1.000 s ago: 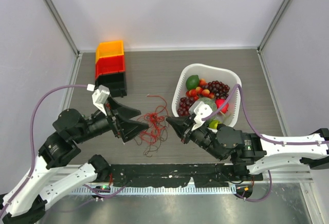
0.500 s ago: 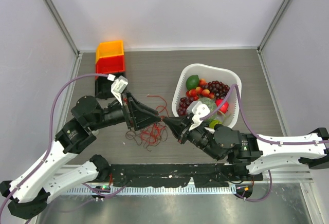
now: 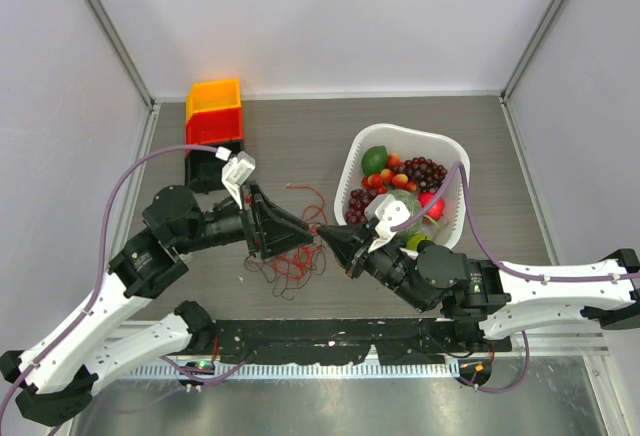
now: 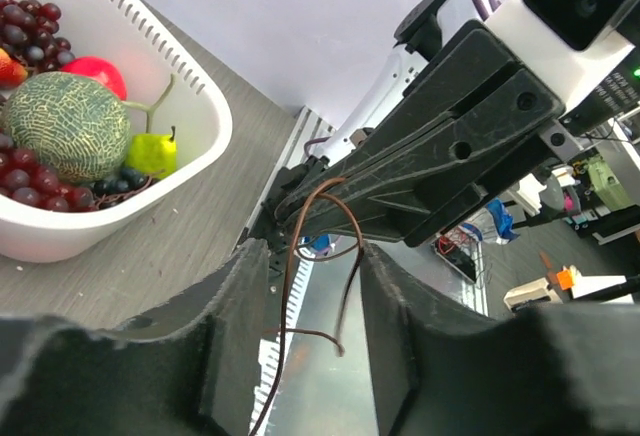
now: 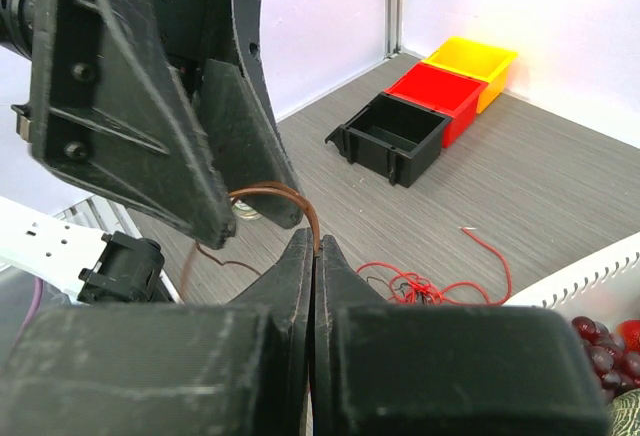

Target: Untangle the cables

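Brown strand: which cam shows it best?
Left wrist: the brown strand loops out of the shut right end effector and hangs in the gap between the left fingers. Right wrist shows only a short arc at its own tips. Top external: too thin to pick out above the red wires.

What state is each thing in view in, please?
left gripper, open around the brown strand.
right gripper, shut on the brown strand.
brown strand, held up above the table.
red wires, tangled, lying on the table.
white basket, upright, filled with fruit.
black bin, empty.
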Action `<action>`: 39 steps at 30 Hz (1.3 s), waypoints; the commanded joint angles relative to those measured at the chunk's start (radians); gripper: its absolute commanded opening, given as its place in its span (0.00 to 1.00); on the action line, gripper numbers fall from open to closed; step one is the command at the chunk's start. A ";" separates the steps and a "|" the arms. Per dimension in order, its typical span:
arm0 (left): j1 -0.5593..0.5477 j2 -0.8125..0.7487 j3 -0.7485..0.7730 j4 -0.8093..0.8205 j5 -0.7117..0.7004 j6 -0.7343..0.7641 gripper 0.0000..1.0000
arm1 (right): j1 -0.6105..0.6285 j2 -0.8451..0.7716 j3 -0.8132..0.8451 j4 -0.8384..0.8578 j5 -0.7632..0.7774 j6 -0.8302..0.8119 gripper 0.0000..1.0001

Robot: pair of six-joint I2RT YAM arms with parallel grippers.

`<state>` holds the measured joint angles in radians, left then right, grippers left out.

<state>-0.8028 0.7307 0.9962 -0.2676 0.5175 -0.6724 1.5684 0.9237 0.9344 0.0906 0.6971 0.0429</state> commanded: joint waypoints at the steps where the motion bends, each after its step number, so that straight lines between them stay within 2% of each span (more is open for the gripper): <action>1: 0.004 0.012 0.039 -0.013 0.018 0.031 0.39 | -0.005 -0.002 0.006 0.066 0.021 0.020 0.01; 5: 0.004 0.009 0.055 -0.035 -0.025 0.053 0.08 | -0.007 0.004 0.001 0.061 0.010 0.028 0.01; 7: 0.004 -0.008 0.058 -0.045 -0.080 0.057 0.00 | -0.007 0.009 -0.002 0.046 0.004 0.043 0.01; 11: 0.002 -0.059 0.045 -0.033 -0.160 0.051 0.00 | -0.007 0.012 -0.032 0.029 -0.031 0.106 0.01; 18: 0.004 -0.091 -0.014 0.100 -0.166 -0.045 0.00 | -0.007 0.085 -0.029 0.087 -0.122 0.212 0.01; 22: 0.004 -0.093 -0.011 0.114 -0.166 -0.058 0.00 | -0.027 0.090 -0.026 0.083 -0.142 0.259 0.02; 23: 0.004 -0.090 -0.004 0.102 -0.171 -0.055 0.00 | -0.050 0.084 -0.022 0.046 -0.169 0.285 0.04; 25: 0.004 -0.085 0.016 0.067 -0.186 -0.038 0.00 | -0.088 0.069 0.026 -0.076 -0.194 0.333 0.17; 26: 0.004 -0.080 0.027 0.036 -0.198 -0.024 0.00 | -0.094 0.060 0.062 -0.197 -0.183 0.351 0.28; 27: 0.004 -0.077 0.041 0.006 -0.229 -0.010 0.00 | -0.105 0.041 0.088 -0.262 -0.142 0.382 0.46; 28: 0.002 -0.073 0.053 -0.043 -0.259 0.005 0.00 | -0.110 0.037 0.139 -0.366 -0.118 0.409 0.56; 29: 0.002 -0.067 0.064 -0.079 -0.301 0.010 0.00 | -0.119 0.033 0.165 -0.429 -0.111 0.419 0.65; 31: 0.004 -0.047 0.087 -0.142 -0.362 0.014 0.00 | -0.136 0.041 0.257 -0.552 -0.105 0.423 0.75; 37: 0.002 0.050 0.206 -0.294 -0.477 0.019 0.00 | -0.177 0.070 0.383 -0.589 -0.142 0.255 0.79; 39: 0.004 0.087 0.251 -0.358 -0.555 0.023 0.00 | -0.211 0.087 0.423 -0.578 -0.177 0.200 0.79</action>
<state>-0.8032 0.7563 1.1564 -0.4938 0.1162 -0.6727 1.3972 0.9955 1.2610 -0.4519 0.5514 0.3462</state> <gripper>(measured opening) 0.014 0.785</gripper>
